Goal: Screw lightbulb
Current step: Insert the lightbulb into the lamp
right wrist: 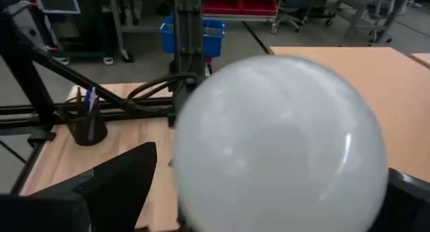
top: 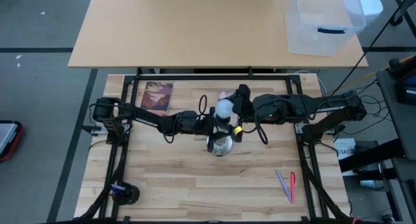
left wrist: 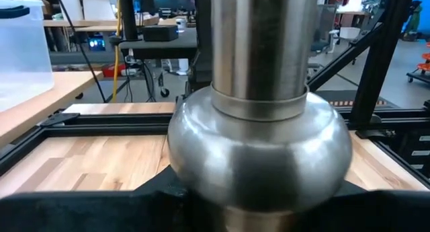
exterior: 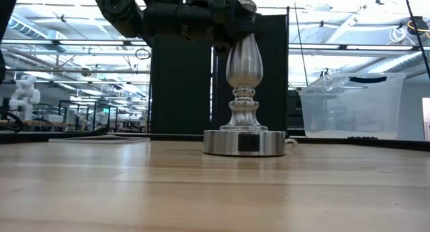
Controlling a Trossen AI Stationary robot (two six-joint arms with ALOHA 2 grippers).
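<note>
The silvery stand (exterior: 243, 77) stands upright on its round base (top: 220, 146) at the table's middle. My left gripper (top: 209, 124) reaches in from the table's left and is shut on the stand high up. My right gripper (top: 233, 113) reaches in from the right and is open around the lightbulb (top: 224, 109), whose frosted white globe (right wrist: 279, 144) fills the right wrist view. The bulb's screw base and the socket are hidden by the grippers. My left gripper holds the stand's upper body, at the round bulge (left wrist: 259, 151) below its straight neck, between its two fingers. The fingers come level from the table's left. The stand stays upright with its base on the table. My right gripper has the lightbulb's white globe (right wrist: 201, 185) between its two open fingers (right wrist: 114, 185), one on either side. It comes from the table's right, above the stand. Whether the bulb's base sits in the socket is hidden.
A reddish-brown book (top: 156, 97) lies at the far left of the table. Pens (top: 286, 185) lie near the right front. A dark cup (top: 123, 193) stands at the left front corner. A clear plastic bin (top: 322, 23) stands on the far table.
</note>
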